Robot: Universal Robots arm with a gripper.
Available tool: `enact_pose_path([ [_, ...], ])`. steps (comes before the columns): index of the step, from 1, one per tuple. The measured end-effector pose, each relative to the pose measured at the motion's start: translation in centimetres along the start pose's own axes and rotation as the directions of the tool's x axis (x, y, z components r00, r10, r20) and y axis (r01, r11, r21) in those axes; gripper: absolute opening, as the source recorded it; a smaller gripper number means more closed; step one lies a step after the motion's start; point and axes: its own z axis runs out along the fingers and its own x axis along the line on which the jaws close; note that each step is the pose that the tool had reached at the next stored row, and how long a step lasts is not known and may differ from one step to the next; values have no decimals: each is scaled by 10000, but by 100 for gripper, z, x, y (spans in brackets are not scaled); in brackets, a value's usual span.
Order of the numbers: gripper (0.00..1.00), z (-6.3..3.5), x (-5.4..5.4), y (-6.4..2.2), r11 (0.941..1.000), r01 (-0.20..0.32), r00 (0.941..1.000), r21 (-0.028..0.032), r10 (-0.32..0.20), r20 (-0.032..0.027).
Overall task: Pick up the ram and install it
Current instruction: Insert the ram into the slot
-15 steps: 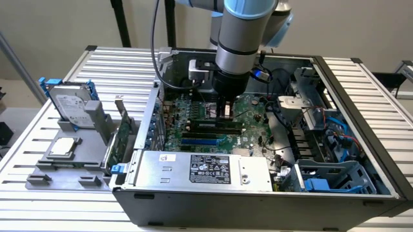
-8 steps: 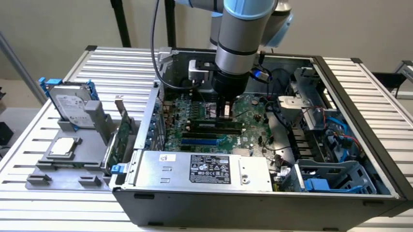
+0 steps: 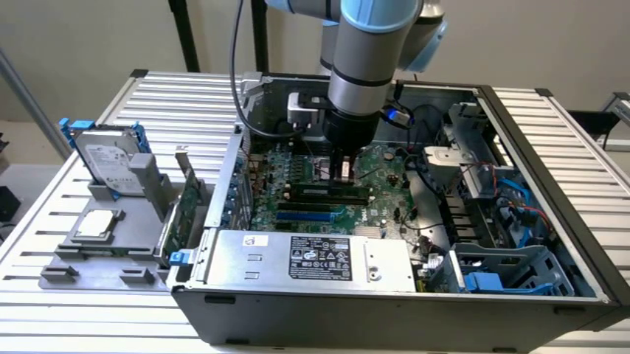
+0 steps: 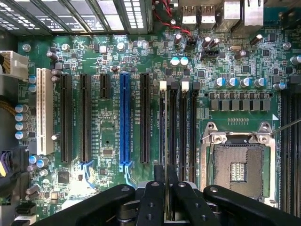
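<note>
Gripping the ram (image 4: 165, 141) edge-on, claw (image 4: 166, 197) over motherboard (image 4: 108, 141) slots

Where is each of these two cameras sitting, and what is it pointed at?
Exterior view: off the arm, above the open computer case, looking down; shows the arm and gripper.
Wrist view: on the arm's wrist, looking down at the motherboard; shows the gripper shut on the ram.
Shared: gripper, motherboard.

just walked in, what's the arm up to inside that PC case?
The arm's gripper is down inside the open computer case, shut on the ram and holding it edge-on over the memory slots beside the empty processor socket. The stick looks lined up with a slot; whether it is seated is unclear.
</note>
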Motion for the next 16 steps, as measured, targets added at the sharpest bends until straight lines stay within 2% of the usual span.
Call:
enact_pose_path([
  [16,13,25,-9,-1,10000,84,10000,3,-84,-35],
])
